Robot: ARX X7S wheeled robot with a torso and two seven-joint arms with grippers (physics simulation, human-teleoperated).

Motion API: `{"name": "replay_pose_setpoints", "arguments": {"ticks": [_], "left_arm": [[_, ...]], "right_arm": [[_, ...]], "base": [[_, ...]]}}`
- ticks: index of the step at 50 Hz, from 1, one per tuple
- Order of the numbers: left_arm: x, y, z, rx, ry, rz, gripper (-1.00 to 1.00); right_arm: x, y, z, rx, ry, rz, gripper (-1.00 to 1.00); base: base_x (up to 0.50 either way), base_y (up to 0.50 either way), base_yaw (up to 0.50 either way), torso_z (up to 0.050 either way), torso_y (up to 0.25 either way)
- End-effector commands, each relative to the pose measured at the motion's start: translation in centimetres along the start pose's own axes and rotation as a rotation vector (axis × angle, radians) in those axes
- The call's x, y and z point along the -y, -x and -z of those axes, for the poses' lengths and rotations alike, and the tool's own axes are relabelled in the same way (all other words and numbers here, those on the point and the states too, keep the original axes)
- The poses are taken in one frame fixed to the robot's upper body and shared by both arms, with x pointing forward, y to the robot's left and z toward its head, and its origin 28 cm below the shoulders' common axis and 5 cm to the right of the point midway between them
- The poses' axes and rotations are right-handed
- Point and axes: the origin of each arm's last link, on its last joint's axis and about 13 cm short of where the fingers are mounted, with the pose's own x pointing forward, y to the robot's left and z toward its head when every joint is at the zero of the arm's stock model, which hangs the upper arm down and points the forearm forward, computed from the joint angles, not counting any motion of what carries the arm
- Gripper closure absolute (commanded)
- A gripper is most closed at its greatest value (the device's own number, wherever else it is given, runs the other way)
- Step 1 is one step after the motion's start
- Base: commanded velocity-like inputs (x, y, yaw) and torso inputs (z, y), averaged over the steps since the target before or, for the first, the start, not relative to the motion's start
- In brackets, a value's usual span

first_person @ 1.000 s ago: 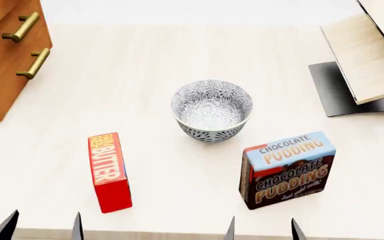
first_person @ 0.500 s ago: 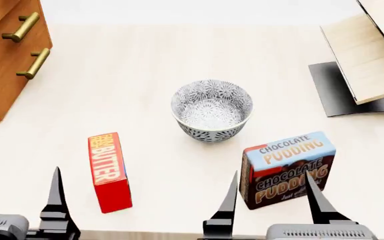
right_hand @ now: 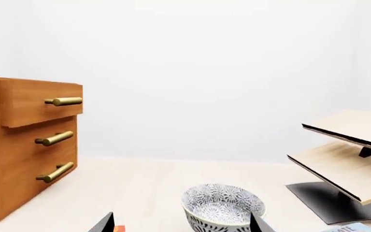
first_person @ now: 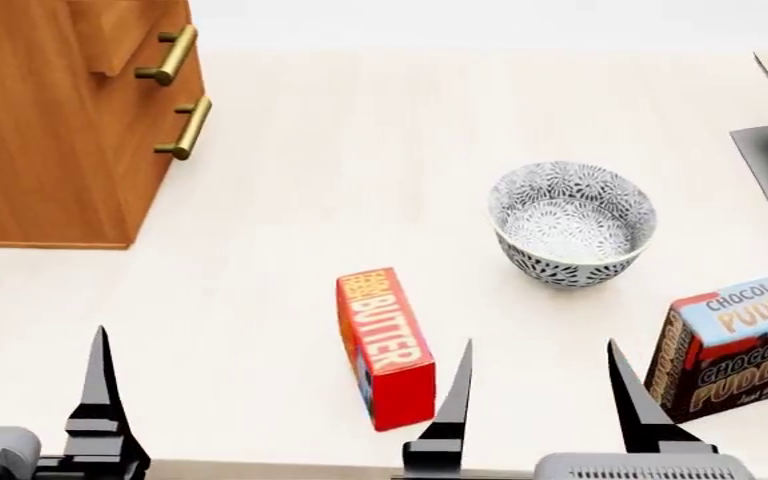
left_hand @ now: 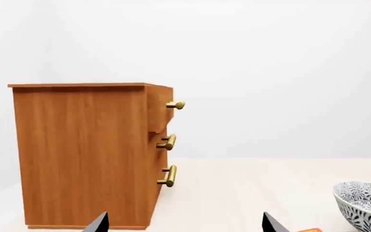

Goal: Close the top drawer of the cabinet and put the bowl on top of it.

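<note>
The boxy orange-brown wood-grain cabinet [first_person: 51, 130] stands at the far left of the pale wood-look counter [first_person: 357, 190]. Its top drawer [right_hand: 38, 102], the uppermost of three orange-brown fronts with a brass bar handle [right_hand: 63, 101], juts out past the two lower fronts, so it is partly pulled out. The left wrist view shows this from the side: the top front [left_hand: 160, 110] overhangs the two beneath, and the cabinet's flat top is bare.

The round, deep white ceramic bowl with a dark grey-blue floral pattern [first_person: 572, 223] sits upright on the counter, well apart from the cabinet and to its right. A red box lettered BUTTER [first_person: 386, 347] lies nearer the robot, between cabinet and bowl in the head view, touching neither. A brown and blue box lettered CHOCOLATE PUDDING [first_person: 738, 342] stands at the right edge, just beside the bowl on its near side. At the far right is the black base [right_hand: 330, 200] of a pale light-wood slanted rack [right_hand: 347, 154].

The left pincer [first_person: 24, 400] and right pincer [first_person: 542, 398] hover at the near edge of the counter, each with dark pointed fingers spread apart and released, grasping nothing. The right one hangs between the butter box and the pudding box.
</note>
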Motion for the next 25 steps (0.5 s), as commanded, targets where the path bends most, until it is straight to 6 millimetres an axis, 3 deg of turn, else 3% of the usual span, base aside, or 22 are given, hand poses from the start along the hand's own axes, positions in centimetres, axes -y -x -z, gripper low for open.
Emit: {"name": "replay_pose_setpoints", "arguments": {"ticks": [1, 8, 25], "left_arm": [[0.12, 0.08, -0.07, 0.003, 0.005, 0.004, -1.00], [0.14, 0.14, -0.09, 0.004, 0.007, 0.005, -1.00], [0.23, 0.12, -0.04, 0.004, 0.009, 0.009, -1.00]], "right_arm": [[0.10, 0.00, 0.02, 0.009, -0.006, 0.002, -1.00], [0.06, 0.07, -0.01, 0.010, -0.003, 0.000, -1.00], [0.06, 0.03, 0.02, 0.010, -0.008, -0.005, -1.00]], "base": [[0.00, 0.00, 0.00, 0.000, 0.000], [0.00, 0.03, 0.00, 0.000, 0.000], [0.00, 0.50, 0.00, 0.000, 0.000]]}}
